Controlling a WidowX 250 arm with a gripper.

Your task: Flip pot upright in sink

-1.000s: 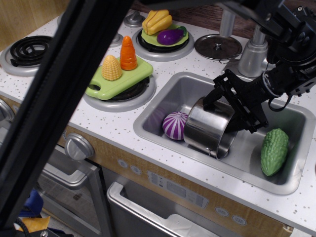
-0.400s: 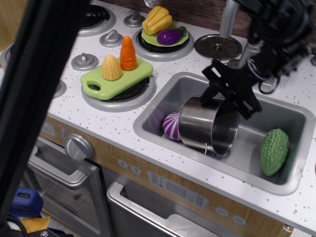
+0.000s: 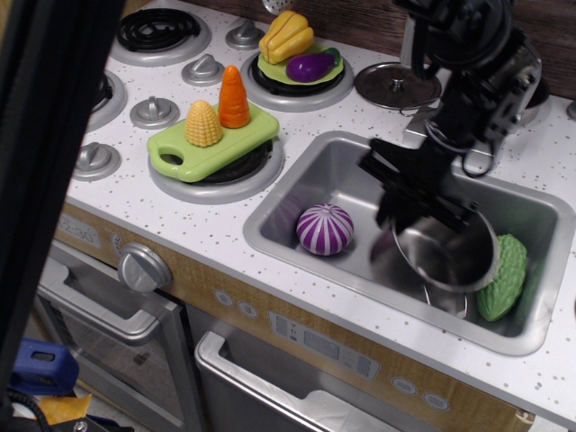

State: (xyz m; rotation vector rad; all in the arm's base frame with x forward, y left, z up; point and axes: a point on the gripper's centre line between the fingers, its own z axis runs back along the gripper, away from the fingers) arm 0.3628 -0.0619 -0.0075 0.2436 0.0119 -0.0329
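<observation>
The shiny steel pot (image 3: 446, 257) hangs tilted over the right part of the grey sink (image 3: 335, 169), its open mouth facing up and toward the camera. My black gripper (image 3: 421, 202) is shut on the pot's rim at its upper left side. The arm comes down from the upper right. The pot overlaps the left edge of a green bumpy gourd (image 3: 507, 275). The purple-striped ball (image 3: 325, 229) lies alone on the sink floor at the left, apart from the pot.
A flat steel lid (image 3: 397, 85) lies on the counter behind the sink. A green cutting board (image 3: 212, 144) with corn (image 3: 203, 123) and a carrot (image 3: 234, 96) sits to the left. A blurred dark bar (image 3: 49, 135) blocks the left foreground.
The pot moved from beside the ball to the right side of the sink and turned its mouth upward. The gripper turned with it. The ball now lies free.
</observation>
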